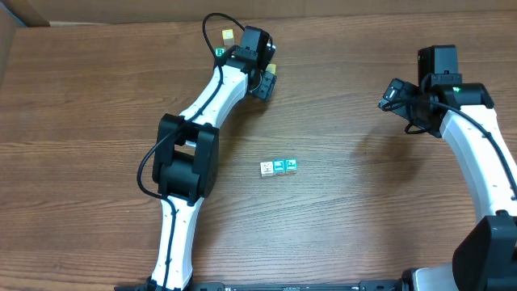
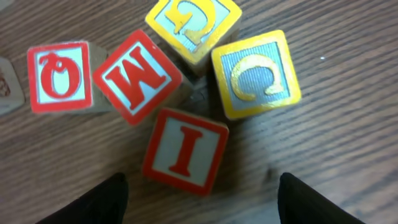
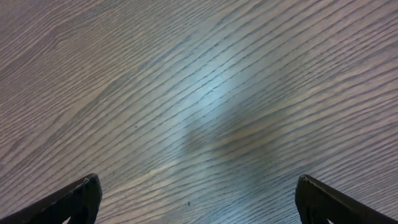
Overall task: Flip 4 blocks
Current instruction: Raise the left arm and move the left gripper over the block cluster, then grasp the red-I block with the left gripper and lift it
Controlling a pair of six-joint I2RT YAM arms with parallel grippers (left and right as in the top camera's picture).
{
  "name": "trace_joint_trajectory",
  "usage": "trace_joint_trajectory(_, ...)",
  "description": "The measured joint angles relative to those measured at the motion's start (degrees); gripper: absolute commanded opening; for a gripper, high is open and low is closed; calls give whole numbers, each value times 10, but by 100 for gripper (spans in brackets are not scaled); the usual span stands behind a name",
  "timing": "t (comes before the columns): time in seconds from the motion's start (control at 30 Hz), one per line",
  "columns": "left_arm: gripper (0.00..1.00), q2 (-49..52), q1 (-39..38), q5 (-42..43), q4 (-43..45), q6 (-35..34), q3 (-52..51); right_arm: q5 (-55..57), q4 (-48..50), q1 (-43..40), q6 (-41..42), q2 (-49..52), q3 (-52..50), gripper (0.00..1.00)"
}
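Left wrist, left jaws apart, empty, red I block (image 2: 185,149) just ahead, right jaws wide, empty.

Bright, even light from above — shadows are soft. Pale glare streaks the surface (image 3: 211,93); wrist views blur slightly.

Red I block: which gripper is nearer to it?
Left. The left gripper hangs right over the red I block, jaws open; the right gripper is far off, over bare table.

letters on center blocks (image 1: 279,166) too small, leftmost block (image 2: 9,84) cropped
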Motion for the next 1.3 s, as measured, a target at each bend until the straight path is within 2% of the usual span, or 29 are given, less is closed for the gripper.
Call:
trace_joint_trajectory(0.17, 54, 14, 1, 1, 26, 23, 0, 0, 0, 0, 0, 0, 0, 100)
trace_joint_trajectory(0.33, 47, 19, 1, 0, 58, 31, 0, 0, 0, 0, 0, 0, 0, 100)
trace_joint_trajectory(0.4, 41, 19, 1, 0, 59, 32, 0, 0, 0, 0, 0, 0, 0, 100)
trace_joint_trajectory(0.73, 36, 19, 1, 0, 36, 30, 2, 0, 0, 0, 0, 0, 0, 100)
trace_joint_trajectory(0.9, 29, 9, 1, 0, 22, 16, 2, 0, 0, 0, 0, 0, 0, 100)
trace_joint_trajectory(0.97, 31, -2, 1, 0, 17, 11, 2, 0, 0, 0, 0, 0, 0, 100)
trace_joint_trajectory(1.03, 42, -14, 1, 0, 7, 3, 2, 0, 0, 0, 0, 0, 0, 100)
trace_joint_trajectory(1.17, 46, -59, 1, 0, -11, -19, 2, 0, 0, 0, 0, 0, 0, 100)
trace_joint_trajectory(1.3, 46, -75, 1, 0, -22, -31, 4, 0, 0, 0, 0, 0, 0, 100)
